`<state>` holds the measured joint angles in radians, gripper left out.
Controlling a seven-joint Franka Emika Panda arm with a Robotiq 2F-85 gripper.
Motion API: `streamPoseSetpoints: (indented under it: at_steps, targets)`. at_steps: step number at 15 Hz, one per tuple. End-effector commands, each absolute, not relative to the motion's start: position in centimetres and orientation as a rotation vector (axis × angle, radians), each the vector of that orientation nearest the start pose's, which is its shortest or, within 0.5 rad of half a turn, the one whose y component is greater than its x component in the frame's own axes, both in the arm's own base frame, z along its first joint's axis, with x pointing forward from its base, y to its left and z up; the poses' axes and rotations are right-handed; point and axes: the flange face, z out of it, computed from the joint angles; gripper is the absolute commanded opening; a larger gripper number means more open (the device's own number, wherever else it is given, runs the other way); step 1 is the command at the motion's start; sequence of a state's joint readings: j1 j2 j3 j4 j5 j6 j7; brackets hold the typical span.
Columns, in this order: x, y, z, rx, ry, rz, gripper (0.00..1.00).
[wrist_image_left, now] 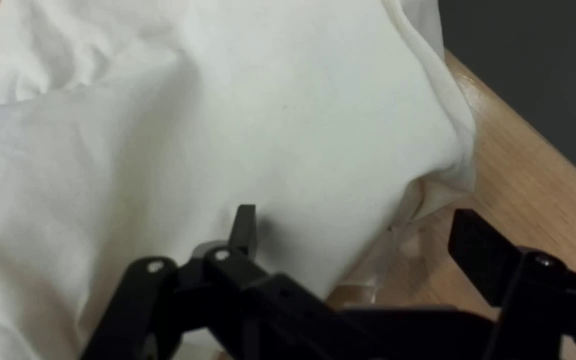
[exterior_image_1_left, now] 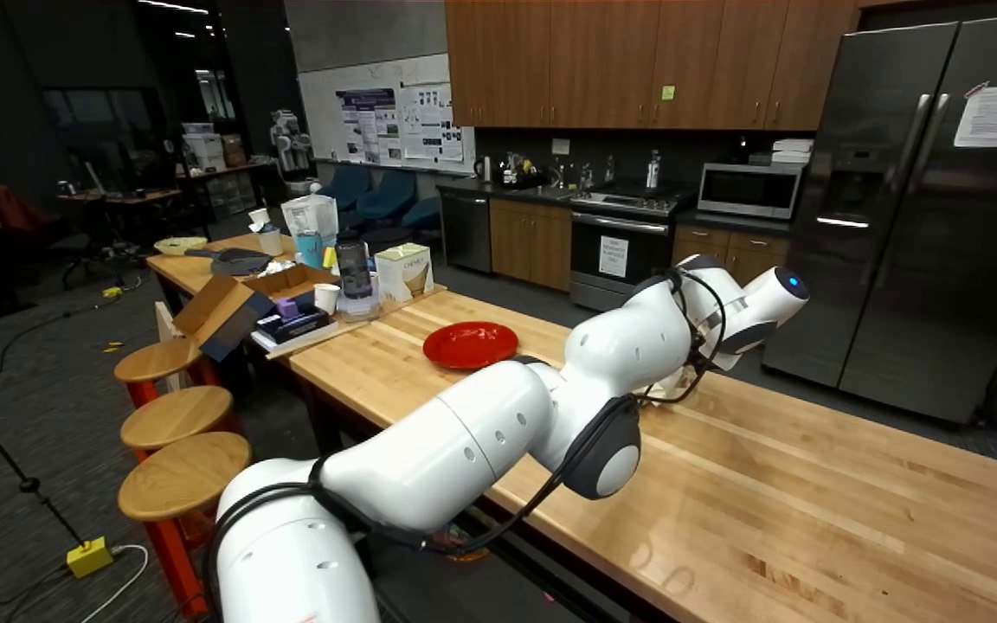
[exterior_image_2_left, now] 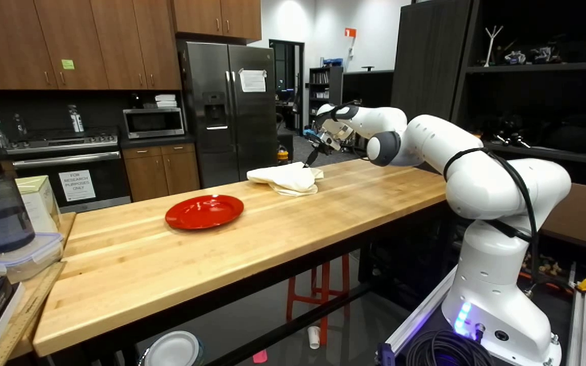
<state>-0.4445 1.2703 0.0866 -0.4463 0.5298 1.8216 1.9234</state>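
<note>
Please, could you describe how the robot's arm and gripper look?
The arm is glossy white and rounded, with dark grey joint covers, black cables strapped along it and blue lights on its base. The gripper is black, with blocky, angular fingers and small silvery screws.

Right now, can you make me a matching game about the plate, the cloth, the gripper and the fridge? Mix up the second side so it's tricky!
Things:
1. Plate
2. Cloth
3. Gripper
4. Fridge

Clues:
A. Whitish and rumpled
B. Dark, with paper stuck on it
C. Red and shiny
D. Standing open

Right pairs: 1-C, 2-A, 3-D, 4-B
</note>
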Motion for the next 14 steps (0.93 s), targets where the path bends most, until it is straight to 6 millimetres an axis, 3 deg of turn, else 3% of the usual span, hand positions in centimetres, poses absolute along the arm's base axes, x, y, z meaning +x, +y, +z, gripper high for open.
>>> streamPoseSetpoints:
  at_steps: [1, 10, 14]
  targets:
    - [76.5, -29.3, 29.6, -0.779, 2.455, 0.501, 0.69]
    - [77.3, -28.2, 31.4, -0.789, 2.408, 0.493, 0.01]
    - [78.4, -25.5, 32.7, -0.890, 2.391, 0.406, 0.00]
